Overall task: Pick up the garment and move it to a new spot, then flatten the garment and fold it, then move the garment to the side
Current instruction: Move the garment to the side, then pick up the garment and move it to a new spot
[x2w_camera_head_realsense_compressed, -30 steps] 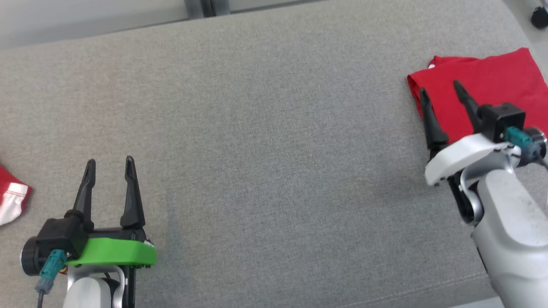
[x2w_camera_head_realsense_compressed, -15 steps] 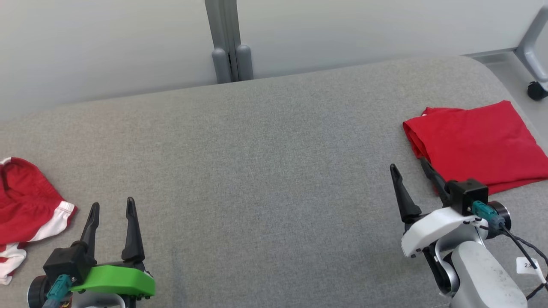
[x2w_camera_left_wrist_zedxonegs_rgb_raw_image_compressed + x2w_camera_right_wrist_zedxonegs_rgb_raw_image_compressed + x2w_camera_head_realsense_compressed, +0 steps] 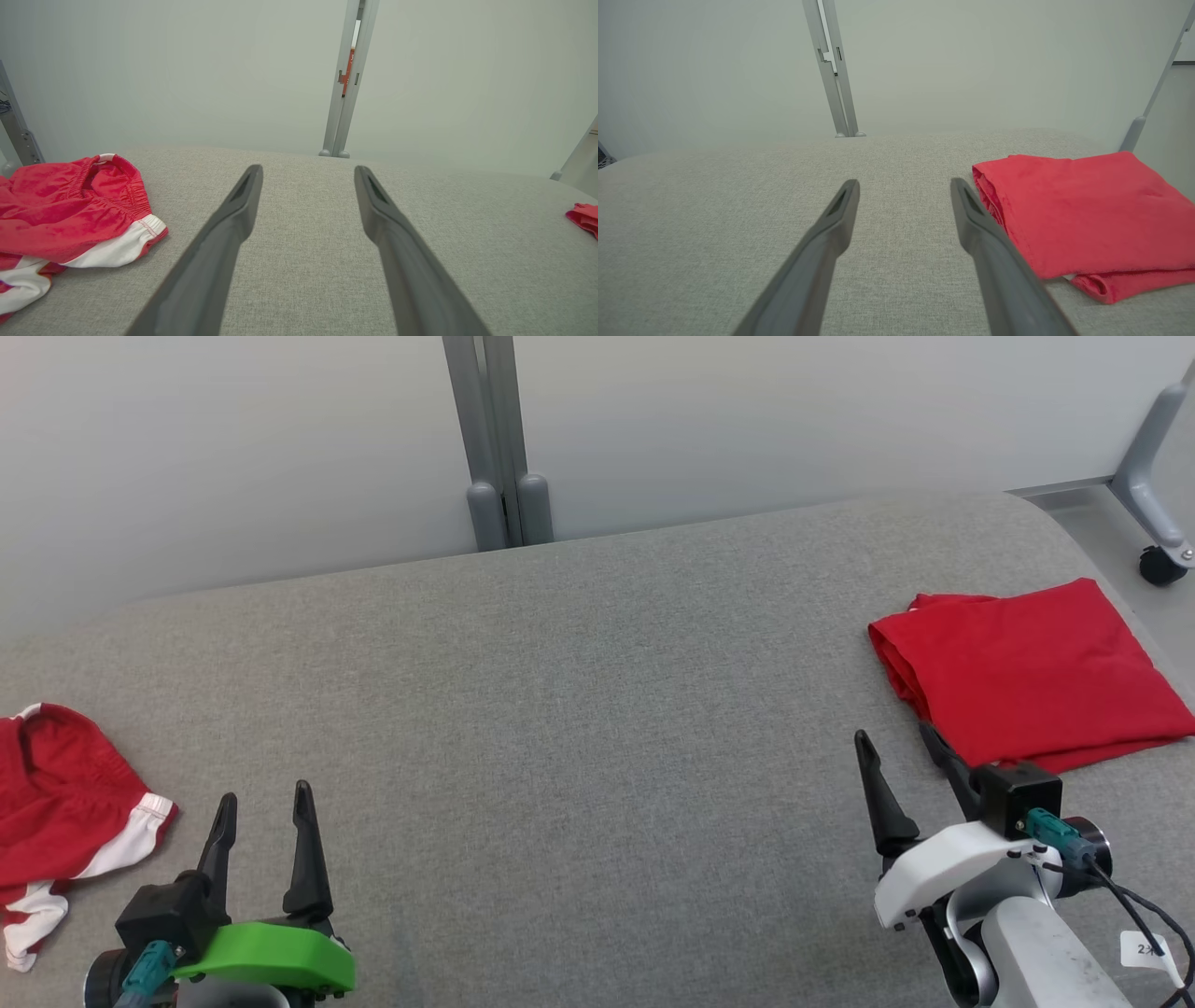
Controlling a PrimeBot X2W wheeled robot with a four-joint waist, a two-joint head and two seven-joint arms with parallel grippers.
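**Work surface and surroundings.** A grey padded surface [image 3: 579,709] spans the head view, backed by a pale wall [image 3: 233,448] with 2 grey upright posts side by side. A caster [image 3: 1158,565] stands on the floor past the far right corner; the wrist views show the frame leg above it, but no wheel.

**Garments.** The folded red garment [image 3: 1027,681] lies flat near the surface's right end. It is a rough rectangle whose long axis runs across the surface, its right end angled slightly away from the robot. Its thick, rounded fold faces the robot's left, toward the bare middle. The right wrist view adds layered edges and a sliver of white at the near edge. The left wrist view catches just a red corner at its right border. Red-and-white shorts [image 3: 56,803] lie crumpled at the left end (their elastic waistband is plain in the left wrist view).

**Arms.** The left gripper [image 3: 265,793], on a green mount, sits at the lower left, just beside the shorts. Its 2 fingers point away from the robot, almost parallel, spread wide with nothing between them. The right gripper [image 3: 892,733], on a white mount atop a pale forearm, leans up and to the left. Its jaws are equally wide and empty. Its right finger tip meets the garment's near left corner in the head view, and contact cannot be judged. In its own wrist view the garment lies to the right of both fingers, outside the gap.
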